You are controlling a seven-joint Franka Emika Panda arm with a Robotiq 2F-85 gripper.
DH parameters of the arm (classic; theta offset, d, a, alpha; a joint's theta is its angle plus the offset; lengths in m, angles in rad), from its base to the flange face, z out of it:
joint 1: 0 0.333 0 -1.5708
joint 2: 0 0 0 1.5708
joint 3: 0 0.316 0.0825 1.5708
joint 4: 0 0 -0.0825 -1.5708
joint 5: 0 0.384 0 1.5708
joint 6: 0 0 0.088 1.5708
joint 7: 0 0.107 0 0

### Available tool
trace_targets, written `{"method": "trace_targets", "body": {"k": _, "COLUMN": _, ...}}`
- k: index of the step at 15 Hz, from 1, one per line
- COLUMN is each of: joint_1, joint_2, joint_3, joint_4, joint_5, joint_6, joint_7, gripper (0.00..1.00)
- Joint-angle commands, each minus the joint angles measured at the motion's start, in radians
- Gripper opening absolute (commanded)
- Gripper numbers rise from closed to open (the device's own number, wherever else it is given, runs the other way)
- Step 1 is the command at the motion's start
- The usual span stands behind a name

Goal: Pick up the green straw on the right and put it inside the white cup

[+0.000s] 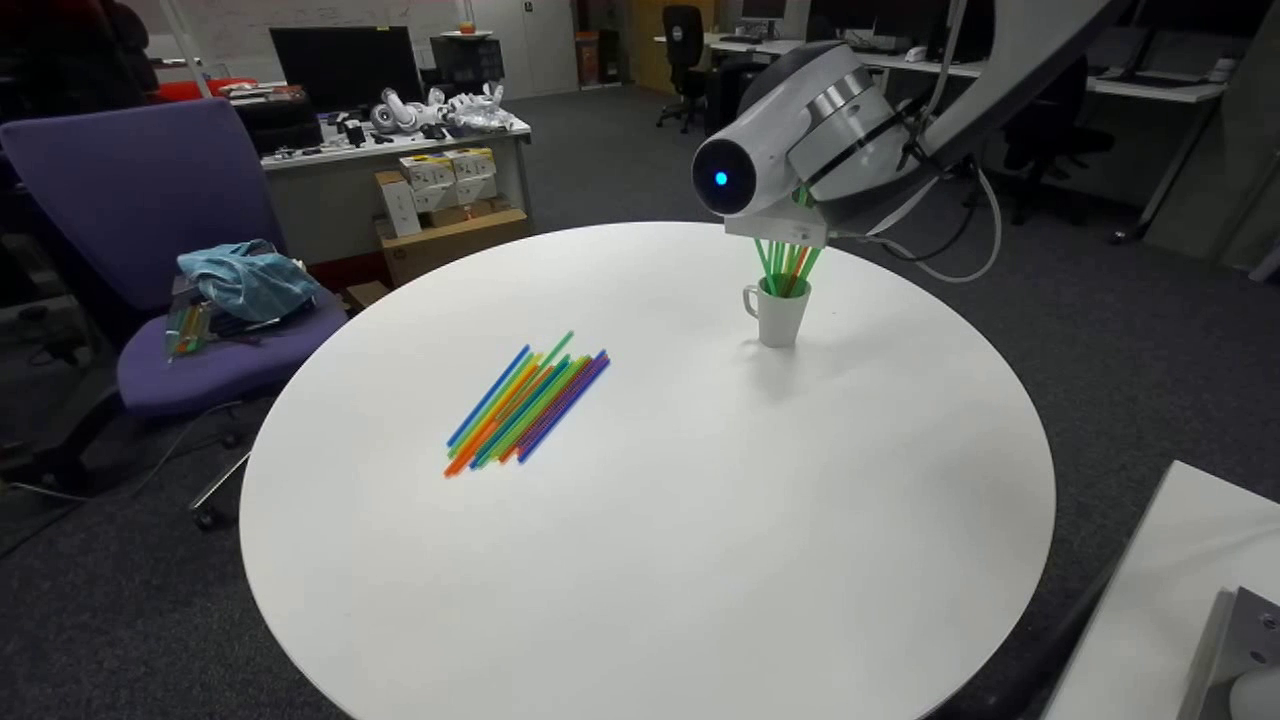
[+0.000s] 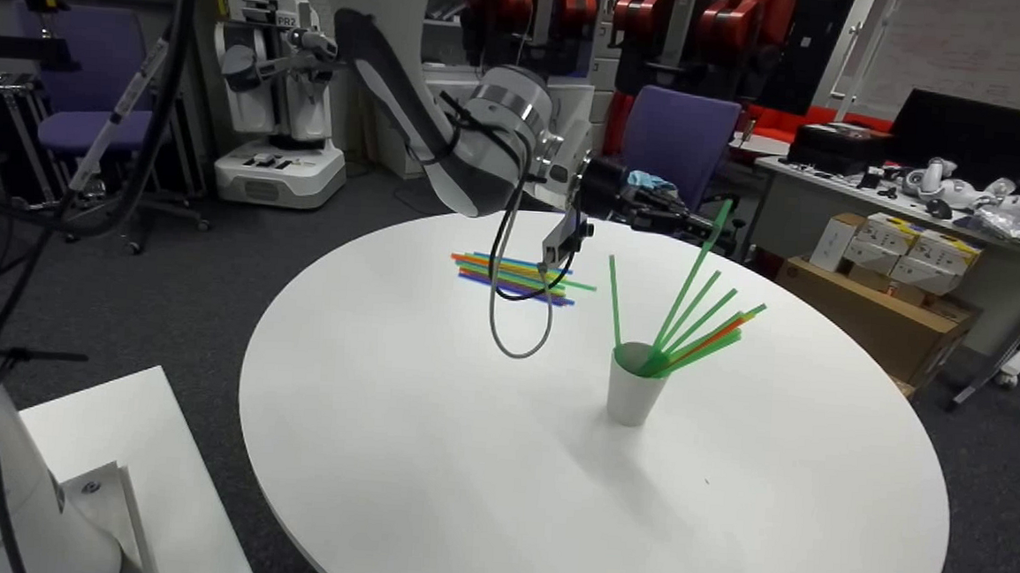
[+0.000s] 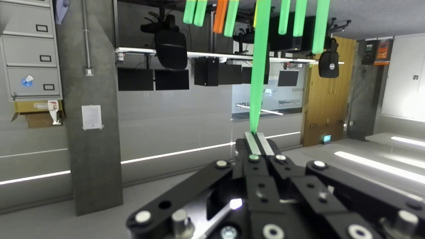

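The thin light-green plastic straw point(image 3: 259, 66) looks partly inside the small plain white cup point(image 2: 633, 396), its lower end hidden by the wall, so your danger lies in the letting go. Back off before it slips free and it could drag on the rim and topple the cup, since the other green and orange straws point(image 2: 709, 338) there lean mostly one way. Part the black two-fingered claw point(image 3: 254, 133) too briskly and you may flick the straw out or knock its neighbours.

Relative to the claw, your straw is clamped at the tips near its upper end and slants down from them towards the cup. In an exterior view, the cup stands towards the far right edge of the round white table point(image 1: 700, 560), which has no corners; a bundle of loose multicoloured plastic straws point(image 1: 530, 408) lies nearer the left edge, well apart.
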State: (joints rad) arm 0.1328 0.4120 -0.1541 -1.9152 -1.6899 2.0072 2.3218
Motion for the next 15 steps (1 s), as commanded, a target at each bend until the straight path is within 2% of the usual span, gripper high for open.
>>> {"method": "trace_targets", "body": {"k": 1, "joint_1": -0.101, "joint_2": -0.055, "joint_3": 0.077, "joint_4": -0.055, "joint_5": 0.012, "joint_6": 0.052, "joint_7": 0.011, "gripper": 0.00}}
{"method": "trace_targets", "body": {"k": 4, "joint_1": -0.137, "joint_2": -0.046, "joint_3": 0.103, "joint_4": -0.062, "joint_5": 0.019, "joint_6": 0.080, "joint_7": 0.007, "gripper": 0.00}}
{"method": "trace_targets", "body": {"k": 8, "joint_1": -0.151, "joint_2": -0.037, "joint_3": 0.124, "joint_4": -0.076, "joint_5": 0.026, "joint_6": 0.094, "joint_7": 0.006, "gripper": 0.00}}
{"method": "trace_targets", "body": {"k": 10, "joint_1": -0.152, "joint_2": -0.036, "joint_3": 0.132, "joint_4": -0.084, "joint_5": 0.030, "joint_6": 0.096, "joint_7": 0.007, "gripper": 0.27}}
{"method": "trace_targets", "body": {"k": 15, "joint_1": -0.157, "joint_2": -0.051, "joint_3": 0.149, "joint_4": -0.095, "joint_5": 0.053, "joint_6": 0.113, "joint_7": -0.003, "gripper": 0.63}}
